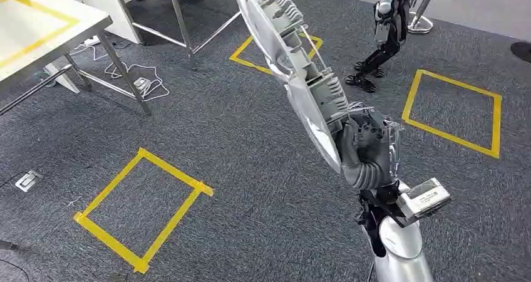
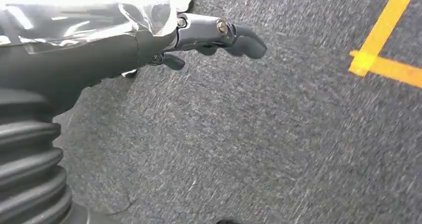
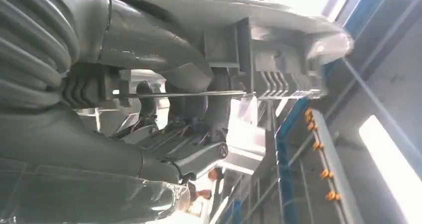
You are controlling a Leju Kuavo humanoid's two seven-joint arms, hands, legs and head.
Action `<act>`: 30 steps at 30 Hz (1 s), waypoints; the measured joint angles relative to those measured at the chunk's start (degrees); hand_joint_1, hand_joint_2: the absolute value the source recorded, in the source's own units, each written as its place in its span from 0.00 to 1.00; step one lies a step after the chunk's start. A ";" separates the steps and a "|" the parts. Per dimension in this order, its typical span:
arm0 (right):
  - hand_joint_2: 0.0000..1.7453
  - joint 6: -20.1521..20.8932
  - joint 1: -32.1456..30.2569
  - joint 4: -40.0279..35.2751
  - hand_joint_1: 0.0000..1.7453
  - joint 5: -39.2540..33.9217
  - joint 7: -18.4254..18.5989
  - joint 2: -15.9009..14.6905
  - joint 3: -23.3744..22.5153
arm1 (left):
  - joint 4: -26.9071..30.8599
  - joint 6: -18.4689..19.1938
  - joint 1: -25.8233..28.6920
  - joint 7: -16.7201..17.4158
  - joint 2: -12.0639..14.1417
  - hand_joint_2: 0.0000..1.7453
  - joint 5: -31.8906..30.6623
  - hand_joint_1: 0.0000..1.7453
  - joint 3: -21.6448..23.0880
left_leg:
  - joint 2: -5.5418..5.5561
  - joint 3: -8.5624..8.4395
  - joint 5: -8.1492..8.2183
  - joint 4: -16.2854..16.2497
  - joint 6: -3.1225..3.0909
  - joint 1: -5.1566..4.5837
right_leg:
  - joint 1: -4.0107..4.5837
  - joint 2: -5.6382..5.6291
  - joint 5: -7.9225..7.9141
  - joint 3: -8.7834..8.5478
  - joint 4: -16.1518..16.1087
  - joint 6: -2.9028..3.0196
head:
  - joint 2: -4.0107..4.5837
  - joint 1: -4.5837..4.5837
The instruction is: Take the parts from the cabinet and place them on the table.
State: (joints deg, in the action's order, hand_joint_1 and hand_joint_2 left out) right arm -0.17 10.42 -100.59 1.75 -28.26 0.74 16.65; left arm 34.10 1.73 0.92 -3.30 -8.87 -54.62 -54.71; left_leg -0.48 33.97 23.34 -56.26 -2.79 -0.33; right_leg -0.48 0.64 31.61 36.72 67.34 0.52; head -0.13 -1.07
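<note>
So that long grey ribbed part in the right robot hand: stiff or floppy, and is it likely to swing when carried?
The grey ribbed part probably stays stiff: it runs straight out from the right robot hand without sagging. Held at one end, it may lever and twist in the grip. Its thin moulded ribs look like light plastic, possibly easy to chip.

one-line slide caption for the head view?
Right hand holds a long grey ribbed part up over grey carpet marked with yellow tape squares, steel table at far left.
</note>
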 joint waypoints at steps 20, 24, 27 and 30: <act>1.00 -0.07 -0.25 0.44 1.00 -0.39 -0.55 -0.39 0.00 | 0.02 0.00 0.40 0.07 0.04 1.00 0.11 0.00 0.31 | 0.39 2.15 0.90 -4.06 1.80 0.37 | -0.34 -0.63 -5.65 -2.08 -8.26 0.44 | 0.00 -0.37; 1.00 -0.07 -0.27 0.44 1.00 -0.41 -0.57 -0.35 0.00 | 0.02 0.00 0.33 0.07 0.55 1.00 0.26 0.00 0.39 | 0.02 1.53 2.14 -2.47 0.89 -0.49 | -0.54 -0.49 -5.70 -2.06 -8.71 -0.51 | 0.00 -0.41; 1.00 -0.07 -0.24 0.37 1.00 -0.42 -0.59 -0.46 0.07 | 0.04 0.02 0.23 0.04 0.31 1.00 0.28 0.00 0.48 | 0.24 -1.27 0.41 0.92 -0.18 0.19 | -0.24 -0.54 -4.11 -1.20 -6.09 -0.44 | 0.00 -0.24; 1.00 -0.07 -0.29 0.44 1.00 -0.55 -0.66 -0.66 0.07 | 0.04 0.04 0.10 0.07 0.15 1.00 0.28 0.00 0.57 | 0.58 -1.28 0.48 0.88 -0.09 0.15 | -0.40 -0.59 0.31 5.32 6.28 -0.14 | 0.00 -0.15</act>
State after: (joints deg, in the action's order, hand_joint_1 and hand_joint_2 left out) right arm -0.24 10.12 -100.15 1.20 -28.92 0.09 16.72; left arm 34.14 1.77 1.01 -3.23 -8.72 -54.34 -54.14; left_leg 0.10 32.69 23.82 -55.38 -2.88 -0.18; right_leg -0.88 0.05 31.92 42.04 73.63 0.38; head -0.13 -1.22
